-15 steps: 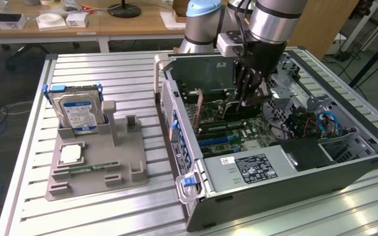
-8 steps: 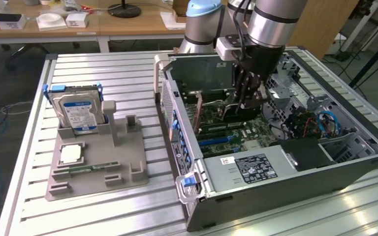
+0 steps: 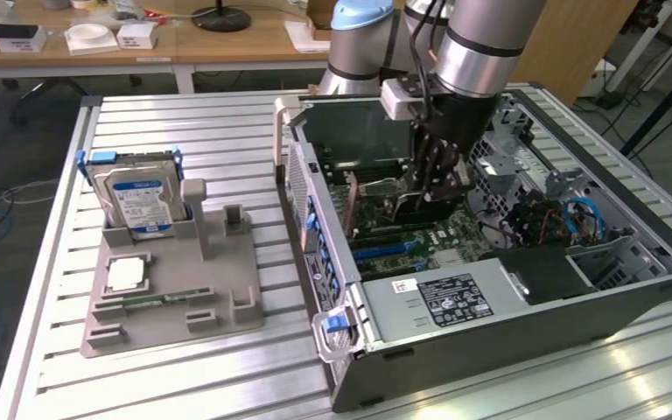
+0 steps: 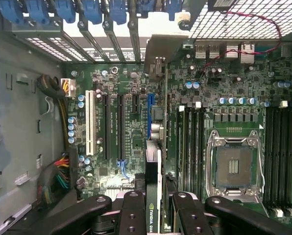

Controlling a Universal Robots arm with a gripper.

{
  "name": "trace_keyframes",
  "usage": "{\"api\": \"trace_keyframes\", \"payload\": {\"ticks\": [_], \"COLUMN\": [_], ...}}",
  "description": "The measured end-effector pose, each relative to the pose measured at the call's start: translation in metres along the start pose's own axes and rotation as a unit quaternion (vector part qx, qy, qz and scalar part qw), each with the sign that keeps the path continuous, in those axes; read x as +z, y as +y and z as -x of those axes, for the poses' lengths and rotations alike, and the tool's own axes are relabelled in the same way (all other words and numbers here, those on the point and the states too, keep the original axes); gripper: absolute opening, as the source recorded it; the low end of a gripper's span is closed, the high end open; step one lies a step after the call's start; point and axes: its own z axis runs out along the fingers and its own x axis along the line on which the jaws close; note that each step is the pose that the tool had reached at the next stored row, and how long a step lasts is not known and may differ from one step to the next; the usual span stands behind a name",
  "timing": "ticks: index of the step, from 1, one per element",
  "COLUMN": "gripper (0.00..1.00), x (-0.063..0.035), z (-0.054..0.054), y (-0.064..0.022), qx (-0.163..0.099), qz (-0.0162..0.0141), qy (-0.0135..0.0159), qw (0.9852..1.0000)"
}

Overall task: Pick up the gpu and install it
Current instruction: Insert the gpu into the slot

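Note:
My gripper is shut on the gpu, a thin dark card seen edge-on between the black fingers. Its silver bracket reaches toward the case's rear slot openings. The card stands upright over the motherboard, lined up beside the blue expansion slot; I cannot tell whether it touches the slot. In the exterior view, the gripper reaches down inside the open computer case with the gpu below it.
A grey holder tray on the exterior view's left carries a hard drive standing upright. Inside the case are a power supply, an empty CPU socket, cable bundles and blue slot latches.

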Motion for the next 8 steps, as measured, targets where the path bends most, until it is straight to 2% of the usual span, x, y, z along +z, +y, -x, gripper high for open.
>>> {"api": "trace_keyframes", "payload": {"ticks": [6, 8], "gripper": [0.26, 0.26], "x": [0.0029, 0.0051], "z": [0.0, 0.0], "y": [0.0017, 0.0029], "qx": [-0.001, -0.001], "qz": [-0.0013, -0.0033], "qy": [0.0, 0.0002], "qw": [1.0, 1.0]}}
